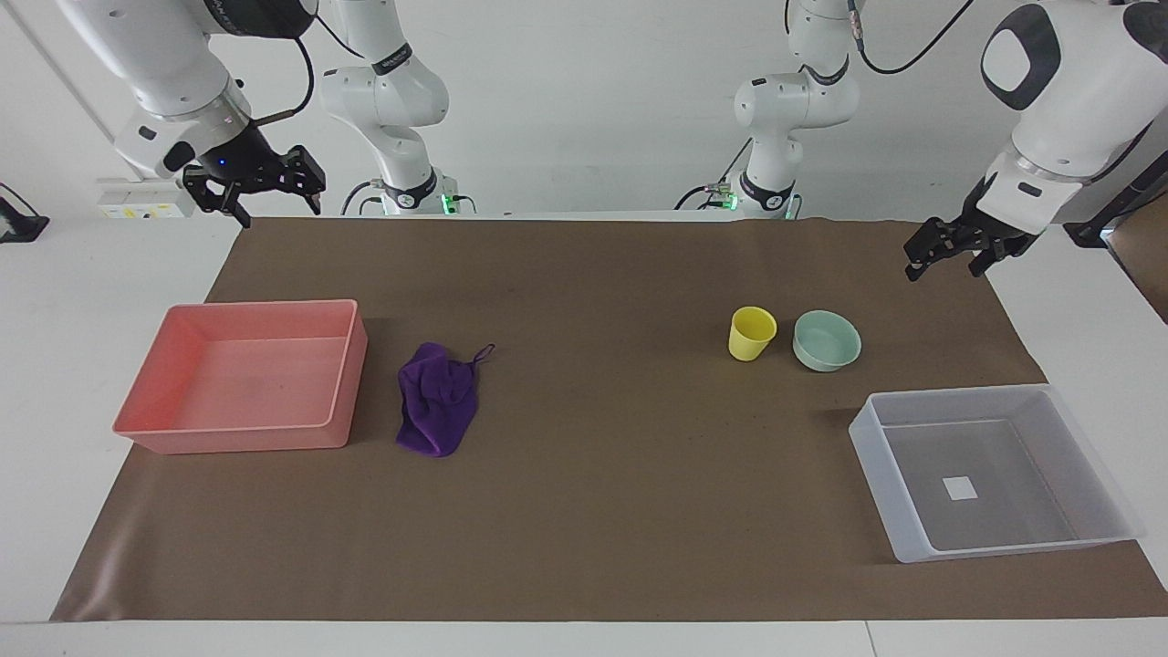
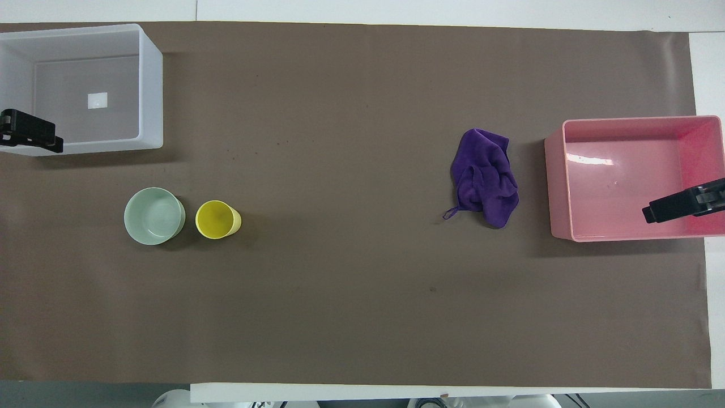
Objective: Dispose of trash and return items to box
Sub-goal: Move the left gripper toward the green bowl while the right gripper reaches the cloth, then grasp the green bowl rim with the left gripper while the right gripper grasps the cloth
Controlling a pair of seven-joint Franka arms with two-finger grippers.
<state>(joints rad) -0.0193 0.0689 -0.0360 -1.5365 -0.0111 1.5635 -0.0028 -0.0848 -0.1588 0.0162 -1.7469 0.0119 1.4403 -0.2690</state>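
The purple cloth (image 1: 438, 406) (image 2: 484, 178), the trash, lies crumpled on the brown mat beside the pink tray (image 1: 351, 365) (image 2: 558, 187). The yellow cup (image 1: 751, 333) (image 2: 217, 220) stands upright next to the mint-green bowl (image 1: 827, 340) (image 2: 154, 216). Both sit nearer to the robots than the clear box (image 1: 995, 397) (image 2: 150, 85), which holds nothing. My right gripper (image 1: 278, 212) (image 2: 665, 208) hangs raised and open at the right arm's end, touching nothing. My left gripper (image 1: 944, 269) (image 2: 39, 136) waits raised and open at the left arm's end, with nothing in it.
The pink tray has nothing in it and stands at the right arm's end of the mat (image 1: 602, 511). White table shows around the mat's edges. Both arm bases stand at the robots' edge of the table.
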